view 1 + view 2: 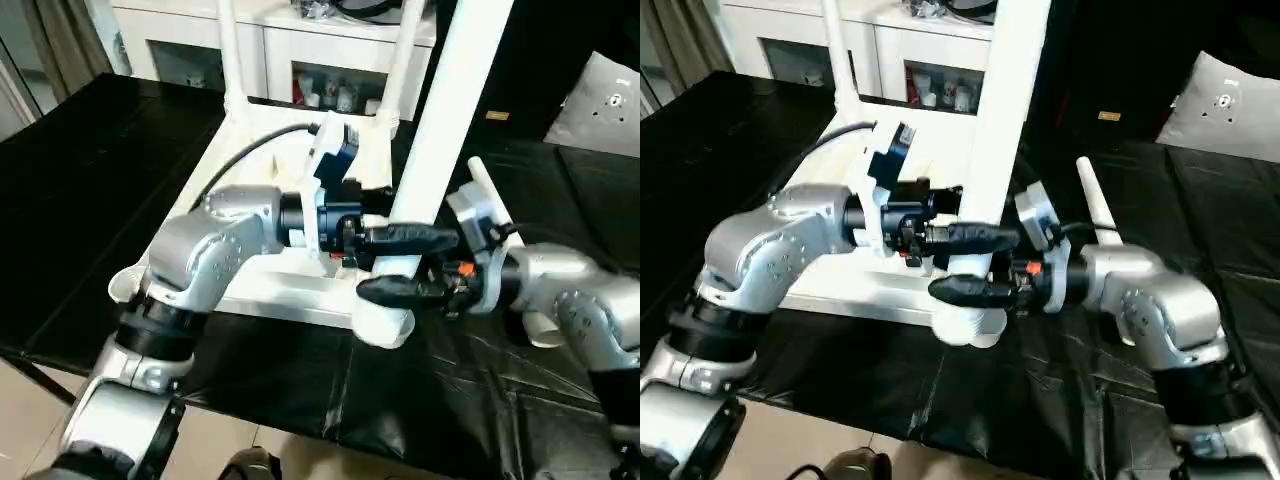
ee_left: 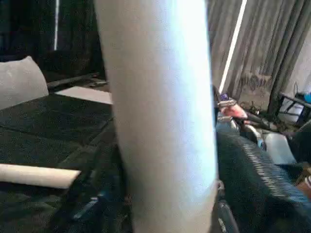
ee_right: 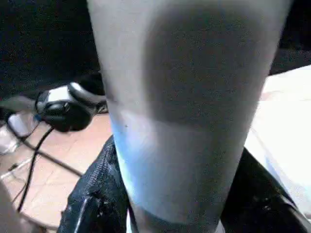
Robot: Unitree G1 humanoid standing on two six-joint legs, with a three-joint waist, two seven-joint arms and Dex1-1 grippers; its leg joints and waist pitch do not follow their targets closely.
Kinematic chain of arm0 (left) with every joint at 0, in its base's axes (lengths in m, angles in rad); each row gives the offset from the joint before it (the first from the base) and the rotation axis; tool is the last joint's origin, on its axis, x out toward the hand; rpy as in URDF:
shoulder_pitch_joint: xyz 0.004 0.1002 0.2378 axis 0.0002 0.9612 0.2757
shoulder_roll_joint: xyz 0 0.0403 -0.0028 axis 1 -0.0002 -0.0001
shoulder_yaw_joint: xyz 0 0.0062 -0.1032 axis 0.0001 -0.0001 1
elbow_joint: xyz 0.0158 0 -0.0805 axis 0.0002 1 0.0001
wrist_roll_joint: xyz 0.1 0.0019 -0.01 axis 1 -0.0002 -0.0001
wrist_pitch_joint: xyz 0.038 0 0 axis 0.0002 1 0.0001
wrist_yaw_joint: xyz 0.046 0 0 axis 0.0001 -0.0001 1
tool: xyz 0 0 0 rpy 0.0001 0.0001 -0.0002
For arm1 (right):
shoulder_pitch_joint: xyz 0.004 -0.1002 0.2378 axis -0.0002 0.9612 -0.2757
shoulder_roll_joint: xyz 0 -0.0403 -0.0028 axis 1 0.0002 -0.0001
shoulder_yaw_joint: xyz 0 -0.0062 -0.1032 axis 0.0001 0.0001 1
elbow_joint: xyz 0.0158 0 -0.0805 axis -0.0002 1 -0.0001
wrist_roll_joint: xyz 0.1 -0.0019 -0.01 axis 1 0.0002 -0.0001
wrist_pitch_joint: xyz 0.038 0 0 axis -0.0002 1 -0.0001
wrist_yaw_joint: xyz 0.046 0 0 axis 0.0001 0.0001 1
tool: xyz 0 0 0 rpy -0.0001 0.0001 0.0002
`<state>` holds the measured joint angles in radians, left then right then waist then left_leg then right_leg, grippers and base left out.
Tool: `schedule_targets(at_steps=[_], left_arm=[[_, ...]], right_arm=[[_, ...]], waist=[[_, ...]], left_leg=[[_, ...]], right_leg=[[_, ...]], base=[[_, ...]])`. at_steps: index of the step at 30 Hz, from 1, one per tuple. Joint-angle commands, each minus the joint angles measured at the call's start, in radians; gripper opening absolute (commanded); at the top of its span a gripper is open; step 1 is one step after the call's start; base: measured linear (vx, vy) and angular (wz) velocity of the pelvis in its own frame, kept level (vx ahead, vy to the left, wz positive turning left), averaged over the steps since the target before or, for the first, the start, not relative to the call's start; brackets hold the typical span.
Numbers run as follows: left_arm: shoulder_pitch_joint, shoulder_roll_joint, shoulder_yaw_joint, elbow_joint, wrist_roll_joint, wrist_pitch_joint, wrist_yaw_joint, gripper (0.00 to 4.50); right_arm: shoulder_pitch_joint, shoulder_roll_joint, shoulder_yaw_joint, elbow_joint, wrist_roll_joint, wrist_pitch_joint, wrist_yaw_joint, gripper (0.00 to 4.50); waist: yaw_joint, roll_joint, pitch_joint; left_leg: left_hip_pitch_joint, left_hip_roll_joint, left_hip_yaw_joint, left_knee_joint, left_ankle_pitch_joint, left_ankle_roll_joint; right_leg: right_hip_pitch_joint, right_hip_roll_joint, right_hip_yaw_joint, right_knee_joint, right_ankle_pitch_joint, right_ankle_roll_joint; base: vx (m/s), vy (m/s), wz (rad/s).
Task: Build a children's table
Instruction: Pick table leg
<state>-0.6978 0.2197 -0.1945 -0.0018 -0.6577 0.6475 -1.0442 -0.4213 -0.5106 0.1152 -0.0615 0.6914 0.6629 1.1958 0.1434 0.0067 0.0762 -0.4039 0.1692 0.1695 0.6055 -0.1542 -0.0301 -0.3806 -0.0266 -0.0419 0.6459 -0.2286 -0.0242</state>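
Observation:
The children's table (image 1: 250,292) lies upside down on the black work surface, all white. Two legs (image 1: 228,50) (image 1: 400,60) stand in its far corner sockets. A third leg (image 1: 440,120) stands at a slant in the near right socket (image 1: 385,325). My left gripper (image 1: 420,236) reaches this leg from the left, just above the socket. My right gripper (image 1: 385,287) comes from the right, lower down, and is shut on the leg at the socket. The leg stands close up in the left wrist view (image 2: 160,121) and the right wrist view (image 3: 180,121). A loose leg (image 1: 483,185) lies behind my right wrist.
The black-covered work surface (image 1: 80,200) runs out to both sides, and its front edge is just below the table. A white cabinet (image 1: 200,40) stands behind it. A grey cushion (image 1: 600,100) rests at the far right. Part of my left arm is over the floor.

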Motion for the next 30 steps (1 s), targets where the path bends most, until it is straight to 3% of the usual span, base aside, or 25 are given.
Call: schedule_targets(at_steps=[1, 2, 5, 6, 7, 8, 9, 11, 16, 17, 18, 22, 24, 26, 30], left_arm=[[0.005, -0.026, 0.020, -0.071, -0.037, -0.013, 0.012, 3.35], [0.013, -0.030, 0.025, -0.075, -0.035, -0.018, 0.020, 3.43], [0.037, -0.041, 0.040, -0.083, -0.037, -0.034, 0.035, 3.61], [0.057, -0.071, 0.073, -0.094, -0.068, -0.049, 0.058, 3.61], [0.080, -0.121, 0.127, -0.112, -0.131, -0.056, 0.099, 3.78], [0.081, -0.125, 0.132, -0.113, -0.138, -0.055, 0.103, 3.88], [0.090, -0.158, 0.170, -0.128, -0.194, -0.043, 0.140, 3.86], [0.095, -0.194, 0.214, -0.140, -0.218, -0.060, 0.201, 3.85], [0.088, -0.202, 0.265, -0.136, -0.219, -0.080, 0.255, 3.85], [0.081, -0.195, 0.280, -0.124, -0.199, -0.092, 0.276, 3.85], [0.045, -0.171, 0.310, -0.048, -0.105, -0.107, 0.379, 3.85], [0.016, -0.146, 0.313, 0.022, -0.010, -0.119, 0.480, 3.85], [0.009, -0.118, 0.278, 0.043, 0.059, -0.134, 0.499, 3.85], [0.010, -0.074, 0.188, 0.035, 0.153, -0.154, 0.480, 3.85], [0.011, -0.071, 0.124, 0.002, 0.173, -0.136, 0.460, 3.85]], right_arm=[[0.010, 0.019, -0.027, -0.003, -0.014, -0.010, -0.050, 1.93], [0.013, 0.032, -0.036, -0.004, -0.012, -0.019, -0.066, 1.93], [0.021, 0.052, -0.050, -0.009, -0.015, -0.018, -0.113, 1.93], [0.027, 0.063, -0.058, -0.014, -0.008, -0.011, -0.136, 1.93], [0.037, 0.077, -0.065, -0.020, 0.000, -0.004, -0.161, 1.93], [0.038, 0.078, -0.065, -0.020, 0.000, -0.004, -0.162, 1.93], [0.046, 0.086, -0.065, -0.025, -0.001, -0.012, -0.171, 1.93], [0.053, 0.116, -0.076, -0.025, -0.016, -0.044, -0.212, 1.93], [0.050, 0.158, -0.079, -0.019, -0.081, -0.122, -0.287, 1.92], [0.048, 0.172, -0.081, -0.022, -0.088, -0.133, -0.308, 1.92], [0.046, 0.192, -0.079, -0.025, -0.110, -0.157, -0.346, 1.92], [0.045, 0.199, -0.073, -0.026, -0.134, -0.178, -0.372, 1.91], [0.046, 0.201, -0.065, -0.028, -0.149, -0.189, -0.382, 1.91], [0.047, 0.202, -0.046, -0.027, -0.183, -0.201, -0.400, 1.91], [0.052, 0.194, -0.012, -0.021, -0.237, -0.229, -0.409, 1.91]], waist=[[0.001, -0.003, -0.084], [0.000, 0.000, -0.084], [-0.001, -0.002, -0.082], [0.000, 0.002, -0.083], [-0.002, -0.001, -0.081], [0.000, -0.003, -0.083], [0.001, 0.000, -0.085], [0.000, 0.001, -0.082], [-0.004, 0.001, -0.079], [-0.005, 0.004, -0.079], [-0.006, 0.006, -0.079], [-0.009, 0.002, -0.080], [-0.008, 0.004, -0.082], [-0.008, 0.006, -0.085], [-0.005, 0.010, -0.086]], left_leg=[[0.026, 0.063, -0.023, -0.052, -0.129, 0.032], [0.026, 0.064, -0.023, -0.052, -0.134, 0.030], [0.028, 0.064, -0.023, -0.055, -0.148, 0.022], [0.029, 0.065, -0.023, -0.054, -0.151, 0.017], [0.026, 0.065, -0.023, -0.055, -0.152, 0.018], [0.025, 0.063, -0.022, -0.052, -0.149, 0.017], [0.026, 0.065, -0.022, -0.052, -0.147, 0.018], [0.025, 0.064, -0.022, -0.052, -0.163, 0.015], [0.028, 0.061, -0.023, -0.056, -0.175, 0.002], [0.027, 0.061, -0.023, -0.057, -0.180, 0.001], [0.029, 0.061, -0.025, -0.058, -0.185, 0.000], [0.031, 0.062, -0.029, -0.064, -0.197, -0.009], [0.031, 0.063, -0.028, -0.062, -0.180, -0.009], [0.030, 0.064, -0.028, -0.062, -0.163, -0.005], [0.029, 0.066, -0.027, -0.060, -0.147, -0.006]], right_leg=[[0.043, -0.115, 0.048, -0.086, -0.111, -0.201], [0.042, -0.115, 0.049, -0.087, -0.112, -0.201], [0.042, -0.113, 0.049, -0.090, -0.136, -0.192], [0.042, -0.115, 0.050, -0.089, -0.135, -0.193], [0.044, -0.117, 0.049, -0.090, -0.131, -0.198], [0.045, -0.118, 0.049, -0.091, -0.124, -0.207], [0.045, -0.117, 0.049, -0.087, -0.117, -0.209], [0.042, -0.116, 0.049, -0.091, -0.129, -0.207], [0.038, -0.112, 0.051, -0.098, -0.201, -0.163], [0.037, -0.111, 0.051, -0.100, -0.207, -0.153], [0.037, -0.109, 0.050, -0.098, -0.207, -0.146], [0.038, -0.109, 0.051, -0.101, -0.214, -0.108], [0.037, -0.112, 0.052, -0.097, -0.187, -0.113], [0.035, -0.110, 0.053, -0.090, -0.141, -0.113], [0.036, -0.115, 0.053, -0.085, -0.086, -0.142]], base=[[0.000, 0.000, 0.00], [0.000, 0.000, 0.00], [0.000, 0.000, 0.00], [0.000, 0.000, 0.00], [0.000, 0.000, 0.00], [0.000, 0.000, 0.00], [0.000, 0.000, 0.00], [0.000, 0.000, 0.00], [0.000, 0.000, 0.00], [0.000, 0.000, 0.00], [0.000, 0.000, 0.00], [0.000, 0.000, 0.00], [0.000, 0.000, 0.00], [0.000, 0.000, 0.00], [0.000, 0.000, 0.00]])
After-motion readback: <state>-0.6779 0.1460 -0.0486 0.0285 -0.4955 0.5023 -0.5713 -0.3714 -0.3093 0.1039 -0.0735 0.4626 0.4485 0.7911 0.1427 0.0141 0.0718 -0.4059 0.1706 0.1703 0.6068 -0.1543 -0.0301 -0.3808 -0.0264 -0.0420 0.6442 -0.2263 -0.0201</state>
